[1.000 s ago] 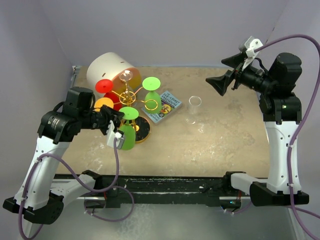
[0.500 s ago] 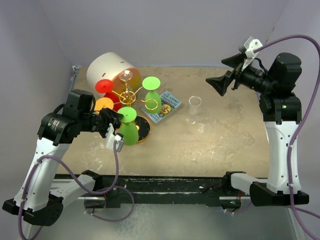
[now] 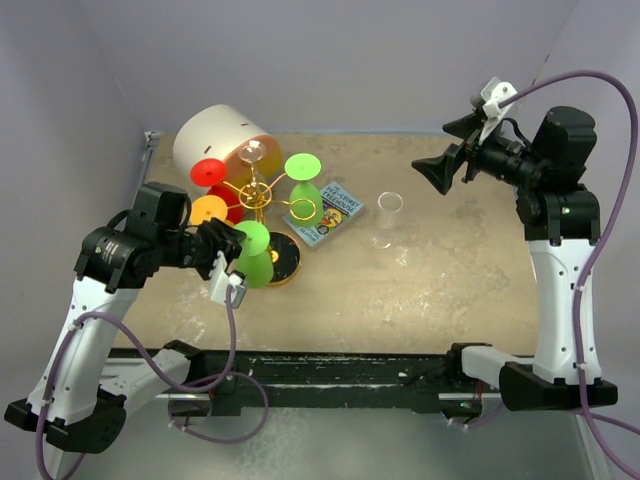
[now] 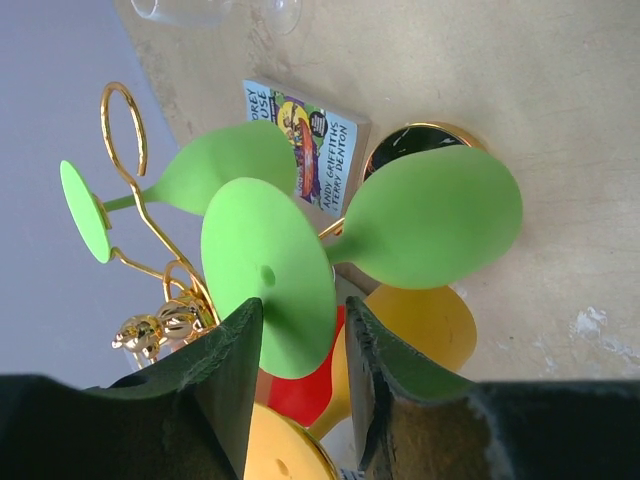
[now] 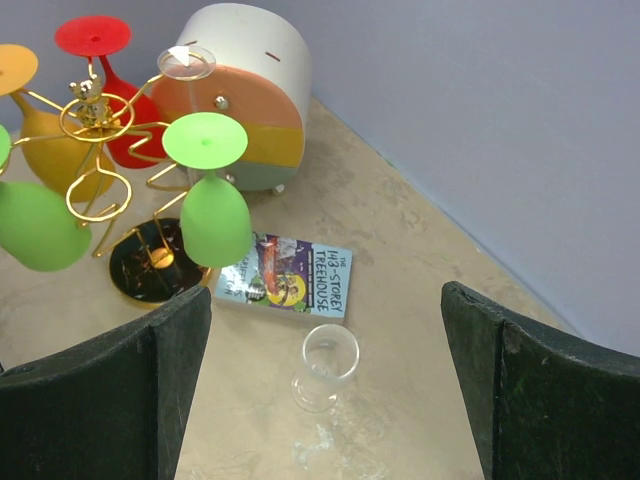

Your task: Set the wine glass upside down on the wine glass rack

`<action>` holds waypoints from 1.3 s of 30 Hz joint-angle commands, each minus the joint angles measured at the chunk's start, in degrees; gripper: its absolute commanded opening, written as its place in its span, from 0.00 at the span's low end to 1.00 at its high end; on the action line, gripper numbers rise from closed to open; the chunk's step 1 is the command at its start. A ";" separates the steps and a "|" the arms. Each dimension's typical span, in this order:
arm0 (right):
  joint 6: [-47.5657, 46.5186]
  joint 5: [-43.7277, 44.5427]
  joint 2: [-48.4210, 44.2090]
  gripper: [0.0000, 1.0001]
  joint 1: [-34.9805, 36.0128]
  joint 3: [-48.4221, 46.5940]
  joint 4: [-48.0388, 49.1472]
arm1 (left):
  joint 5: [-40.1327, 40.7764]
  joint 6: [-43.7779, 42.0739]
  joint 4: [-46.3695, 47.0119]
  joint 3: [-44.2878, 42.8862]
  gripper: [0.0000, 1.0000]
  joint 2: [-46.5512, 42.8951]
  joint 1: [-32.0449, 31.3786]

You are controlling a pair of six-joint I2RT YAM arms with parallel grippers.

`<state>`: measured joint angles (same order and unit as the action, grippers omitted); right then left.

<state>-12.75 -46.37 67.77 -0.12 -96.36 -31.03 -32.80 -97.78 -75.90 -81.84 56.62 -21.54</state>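
A green wine glass hangs upside down at the near side of the gold wire rack, above the rack's black base. In the left wrist view its bowl and foot disc lie just past my left gripper. The jaws stand apart; the disc does not touch the right finger, and the stem is beyond the fingertips. My left gripper is right beside the glass. My right gripper is open wide and empty, high over a clear wine glass standing upright on the table.
Red, orange and another green glass hang on the rack, with a clear foot at the top. A big white cylinder lies behind. A book lies between the rack and the clear glass.
The green glass has stayed in about the same place at the rack, over its base. My left gripper moved slightly. The right arm shifted a little.
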 commanded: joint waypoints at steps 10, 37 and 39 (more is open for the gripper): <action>-3.01 1.45 1.16 0.99 -0.32 0.24 -1.72 | -6.66 -1.09 -4.01 -2.73 0.44 0.38 -0.30; -8.43 32.14 11.72 0.87 10.62 11.24 -2.03 | -8.92 38.06 3.90 -20.08 0.99 -1.91 1.81; -7.68 32.30 12.55 0.86 10.80 10.75 -1.89 | -7.80 47.94 9.33 -20.79 0.99 -1.87 3.37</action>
<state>-22.44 -17.37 80.62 10.57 -84.25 -36.01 -38.87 -70.43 -79.50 -100.03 55.24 -20.56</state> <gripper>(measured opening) 0.869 0.991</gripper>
